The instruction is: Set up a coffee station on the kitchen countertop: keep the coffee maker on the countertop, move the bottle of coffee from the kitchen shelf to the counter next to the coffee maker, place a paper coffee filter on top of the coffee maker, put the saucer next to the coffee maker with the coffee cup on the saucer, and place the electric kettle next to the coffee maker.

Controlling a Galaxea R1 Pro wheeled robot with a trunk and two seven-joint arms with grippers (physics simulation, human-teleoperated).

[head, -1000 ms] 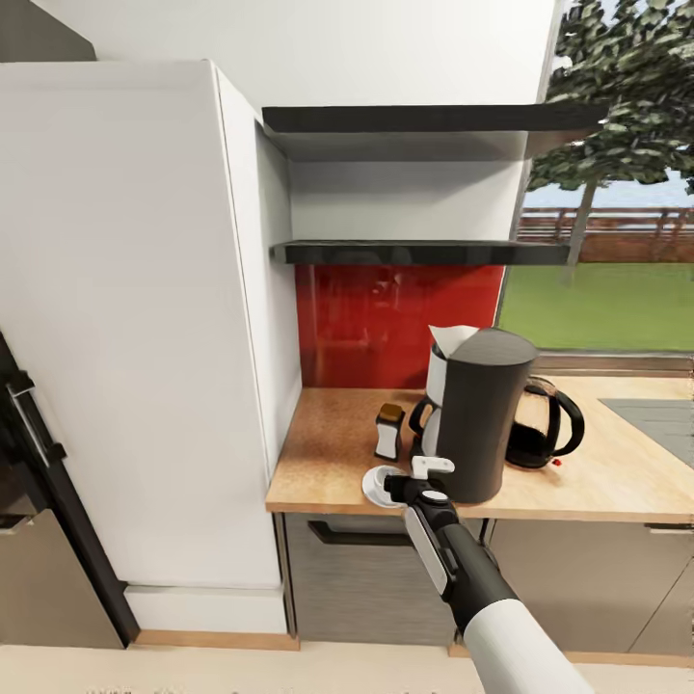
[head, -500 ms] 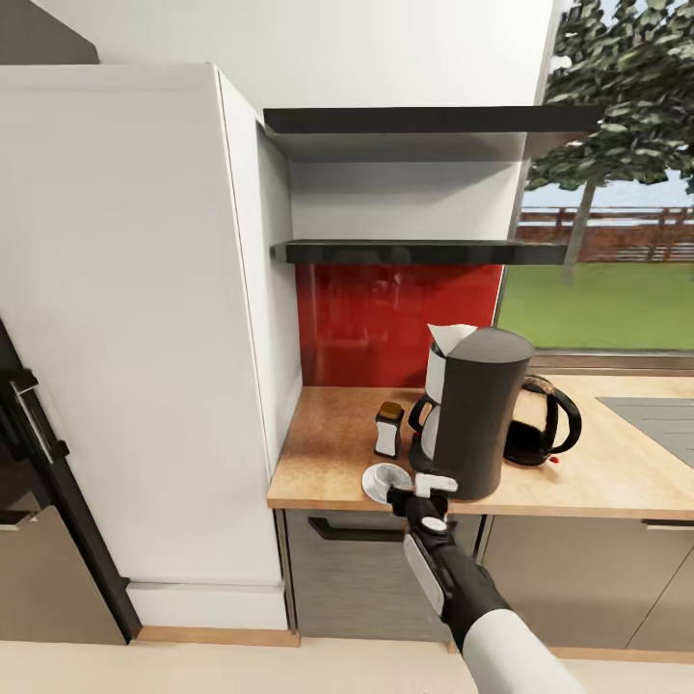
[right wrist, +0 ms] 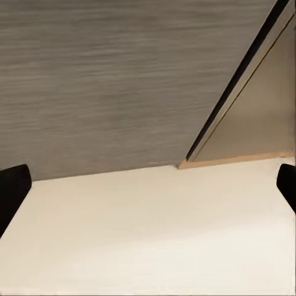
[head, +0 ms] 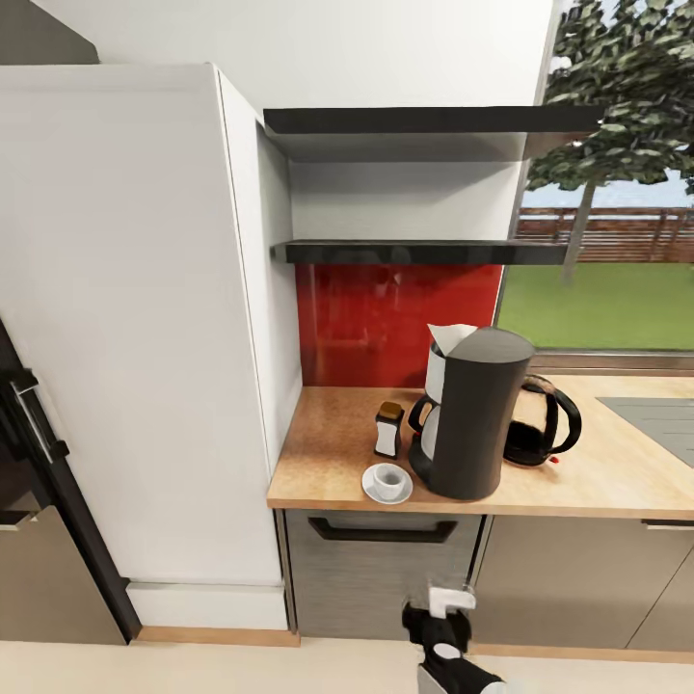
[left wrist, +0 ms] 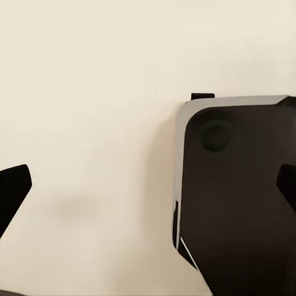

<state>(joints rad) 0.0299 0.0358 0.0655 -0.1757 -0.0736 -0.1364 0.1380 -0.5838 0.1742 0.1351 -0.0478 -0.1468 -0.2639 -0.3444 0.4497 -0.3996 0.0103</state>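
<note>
The dark grey coffee maker [head: 472, 414] stands on the beige countertop [head: 328, 443], and the white paper coffee filter [head: 451, 337] pokes up at its top rear edge. Just left of it is the small bottle of coffee [head: 389, 430]. In front of that bottle the white coffee cup [head: 388, 479] sits on the saucer [head: 371, 488]. The glass electric kettle [head: 545, 424] stands behind the machine on its right. The thin black kitchen shelf [head: 419, 253] is bare. My right gripper [head: 439, 612] [right wrist: 148, 191] hangs open below the counter edge, holding nothing. My left gripper [left wrist: 148, 191] is open over the floor.
A tall white cabinet [head: 125, 318] walls off the counter's left end. A thicker black shelf [head: 424, 120] hangs higher up. Grey drawer fronts [head: 381, 569] lie under the counter, and the steel sink [head: 660, 414] is at the far right. The left wrist view shows the robot's dark base [left wrist: 240, 197].
My right arm has pulled back from the cup and saucer and dropped below the counter edge, in front of the drawer. The cup stays on the saucer.
</note>
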